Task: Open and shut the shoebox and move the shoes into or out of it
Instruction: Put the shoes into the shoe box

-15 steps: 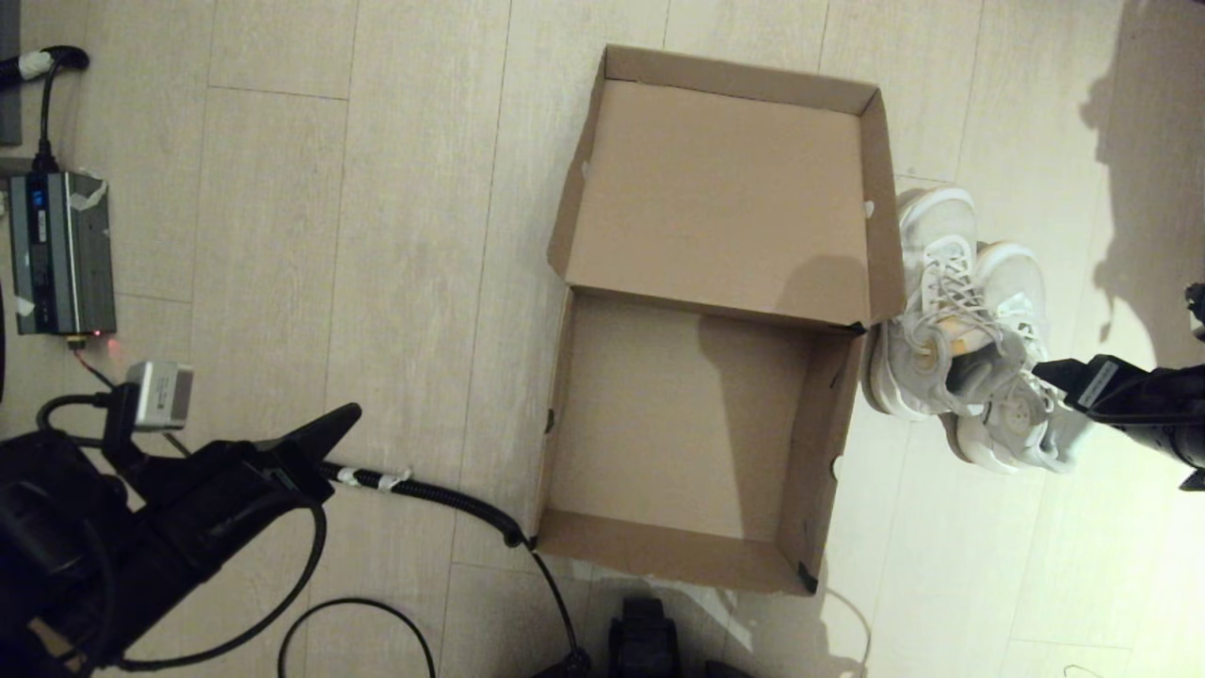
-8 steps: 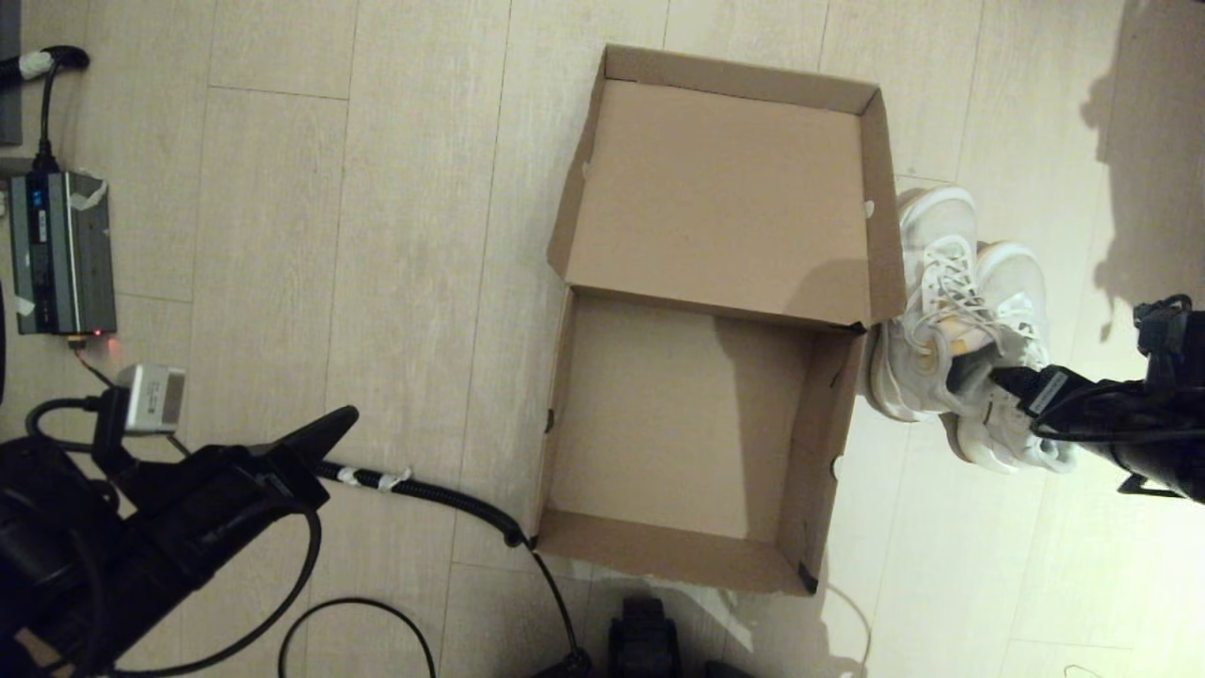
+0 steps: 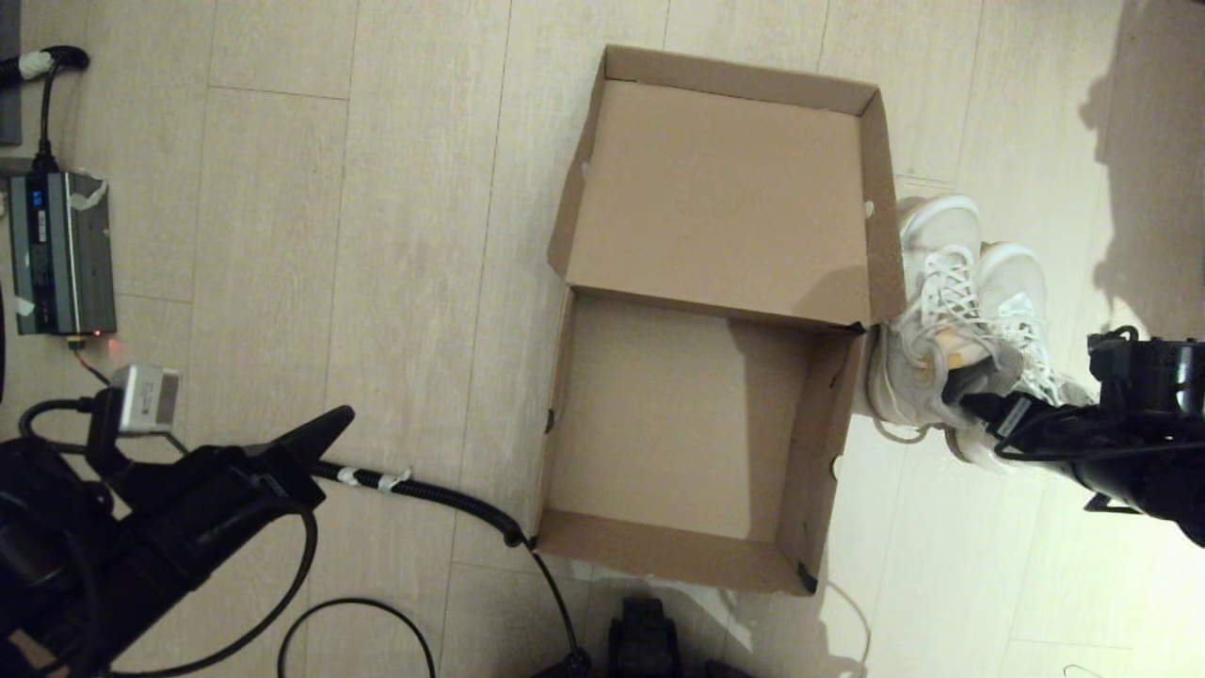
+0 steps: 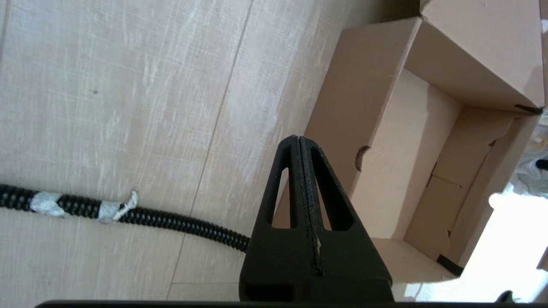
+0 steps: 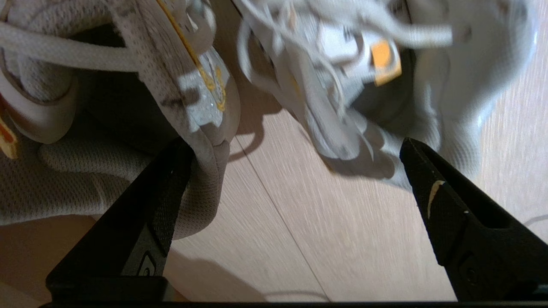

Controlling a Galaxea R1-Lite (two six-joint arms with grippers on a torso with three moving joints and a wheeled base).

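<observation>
- Two spread fingers of the right gripper (image 5: 295, 171) have advanced to the heels of the white mesh lace-up sneakers (image 3: 955, 325), one finger touching a collar.
- Sneakers lie just beside the open plain brown cardboard shoebox (image 3: 701, 428); loading appears imminent.
- Left gripper (image 4: 299, 149), pressed together, parked apart.
</observation>
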